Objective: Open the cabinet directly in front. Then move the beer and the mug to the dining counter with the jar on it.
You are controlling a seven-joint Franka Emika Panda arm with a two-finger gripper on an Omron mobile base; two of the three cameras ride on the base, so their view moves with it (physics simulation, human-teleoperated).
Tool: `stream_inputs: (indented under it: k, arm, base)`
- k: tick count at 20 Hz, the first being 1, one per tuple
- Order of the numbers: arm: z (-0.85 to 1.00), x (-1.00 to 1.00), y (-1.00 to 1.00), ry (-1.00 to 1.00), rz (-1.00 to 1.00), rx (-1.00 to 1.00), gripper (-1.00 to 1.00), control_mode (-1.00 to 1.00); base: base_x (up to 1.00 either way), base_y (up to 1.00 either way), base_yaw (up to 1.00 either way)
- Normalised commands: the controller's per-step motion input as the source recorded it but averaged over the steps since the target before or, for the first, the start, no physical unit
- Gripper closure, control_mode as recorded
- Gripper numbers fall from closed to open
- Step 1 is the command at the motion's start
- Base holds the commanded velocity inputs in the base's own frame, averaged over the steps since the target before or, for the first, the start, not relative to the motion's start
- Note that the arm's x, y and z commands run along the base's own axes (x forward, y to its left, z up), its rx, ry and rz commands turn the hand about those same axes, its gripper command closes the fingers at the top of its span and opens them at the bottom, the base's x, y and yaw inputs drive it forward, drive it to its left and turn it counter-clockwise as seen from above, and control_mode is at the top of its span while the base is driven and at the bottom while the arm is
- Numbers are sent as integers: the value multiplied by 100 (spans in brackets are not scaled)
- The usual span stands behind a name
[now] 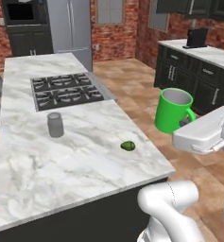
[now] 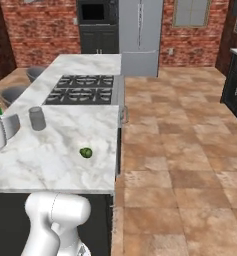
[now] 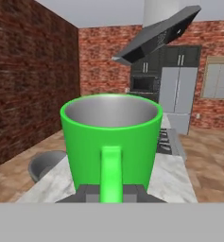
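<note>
Your tool [image 3: 111,191] is clamped on the mug [image 3: 111,137] handle beside the tabletop [image 1: 75,156] near edge; lower early and it clips that edge.

Left base view: from behind the arm, looks forward and down on the bench [image 1: 61,156], brick wall far behind.
Right base view: same bench [image 2: 65,150] from the other side, more floor.
Shared: cooktop [image 1: 66,90], jar [image 1: 55,125].
Hand view: very near the mug [image 3: 111,139], level, facing the fridge [image 3: 178,97].
</note>
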Motion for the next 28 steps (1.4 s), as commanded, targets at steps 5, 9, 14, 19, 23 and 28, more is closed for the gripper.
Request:
stream_inputs:
  k: [5, 9, 14, 19, 23, 28]
  arm:
    - [0, 0, 0, 0, 0, 0, 100, 100]
    - [0, 0, 0, 0, 0, 0, 100, 100]
    - [0, 0, 0, 0, 0, 0, 100, 100]
    - [0, 0, 0, 0, 0, 0, 100, 100]
    - [-9, 99, 9, 11, -3, 0, 100, -100]
    - [-26, 100, 45, 10, 0, -1, 100, -100]
  base:
    - [46, 64, -28]
    - [12, 89, -15]
    - [71, 18, -18]
    - [100, 40, -18]
    - [0, 0, 0]
    - [0, 0, 0]
